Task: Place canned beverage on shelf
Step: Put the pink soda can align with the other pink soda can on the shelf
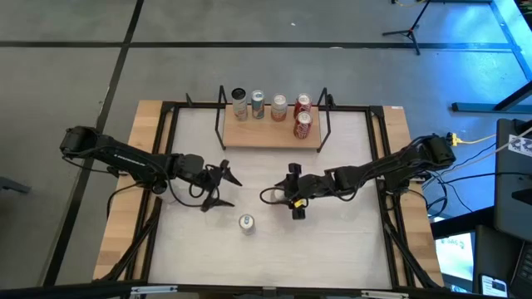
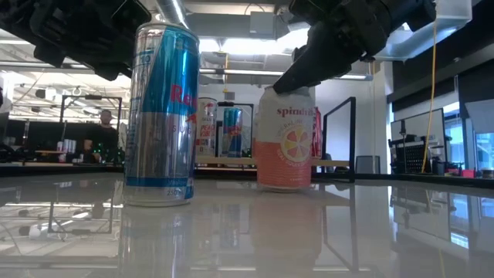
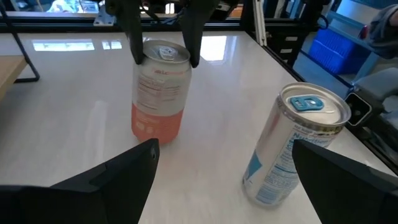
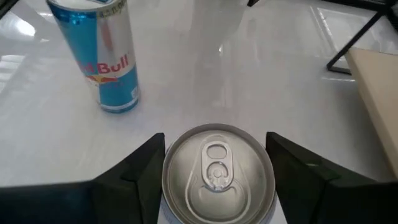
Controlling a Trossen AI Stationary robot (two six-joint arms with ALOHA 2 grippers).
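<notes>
A pink-and-white beverage can (image 3: 159,93) stands upright on the white table, and my right gripper (image 4: 217,168) is shut on its top end. In the high view the right gripper (image 1: 295,193) sits mid-table and hides that can. A slim blue-and-silver can (image 1: 247,223) stands on its base nearer the front edge, touched by nothing. My left gripper (image 1: 218,188) hovers open to the left of both cans, facing them, with nothing between its fingers (image 3: 118,180). The light-wood shelf (image 1: 270,137) with black rod ends stands at the far side and bears several cans. My right gripper pinches the pink can's upper wall just below the rim (image 3: 147,62), one finger (image 3: 132,37) on each of two opposite sides. The fingers slant down from the table's right side. The can stands upright with its base on the table (image 2: 284,184).
A black frame (image 1: 378,149) runs round the white tabletop. Several cans fill the shelf's back row (image 1: 258,105), and a red one (image 1: 302,124) stands in front at its right end. The shelf's front left part (image 1: 249,134) is bare wood.
</notes>
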